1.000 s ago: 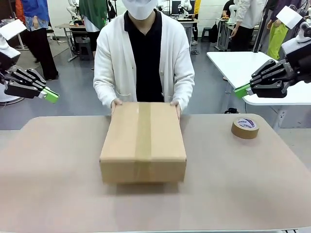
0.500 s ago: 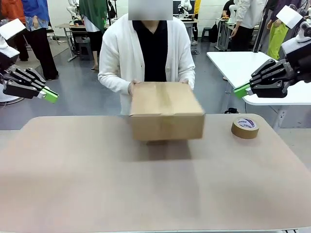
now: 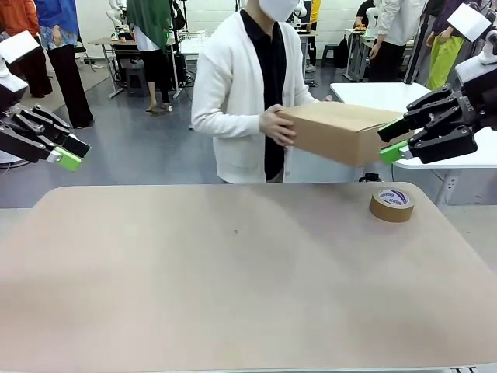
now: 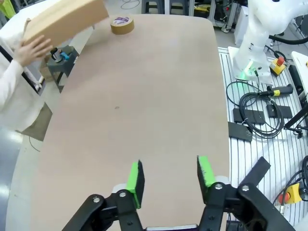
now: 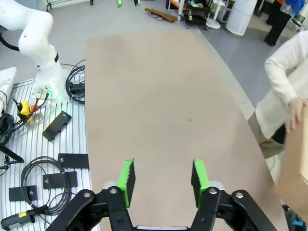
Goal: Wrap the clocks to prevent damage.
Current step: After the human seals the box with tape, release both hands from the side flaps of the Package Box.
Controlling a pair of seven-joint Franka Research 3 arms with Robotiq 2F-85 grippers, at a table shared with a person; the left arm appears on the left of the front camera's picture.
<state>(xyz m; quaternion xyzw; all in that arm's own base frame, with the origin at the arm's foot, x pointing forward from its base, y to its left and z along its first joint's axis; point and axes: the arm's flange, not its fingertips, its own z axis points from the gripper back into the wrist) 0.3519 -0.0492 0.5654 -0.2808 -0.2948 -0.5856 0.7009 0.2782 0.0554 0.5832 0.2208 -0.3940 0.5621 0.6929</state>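
The clocks are out of view. A person in a white cardigan holds a taped cardboard box [image 3: 342, 130] in both hands, off the table at the far right. The box also appears in the left wrist view [image 4: 62, 19] and at the edge of the right wrist view [image 5: 296, 163]. My left gripper [image 3: 74, 152] hovers open at the far left, above the table's edge, with nothing between its green pads [image 4: 136, 177]. My right gripper [image 3: 388, 141] hangs open at the far right, close in front of the box, and is empty too [image 5: 162, 175].
A roll of brown packing tape [image 3: 391, 204] lies flat on the beige table [image 3: 233, 272] near its far right corner, also seen in the left wrist view [image 4: 122, 25]. A white table [image 3: 373, 97] stands behind the person. Cables and arm bases sit beside the table.
The person lifted the box off the table's middle and carried it up and to the right. Both grippers went from shut to open.
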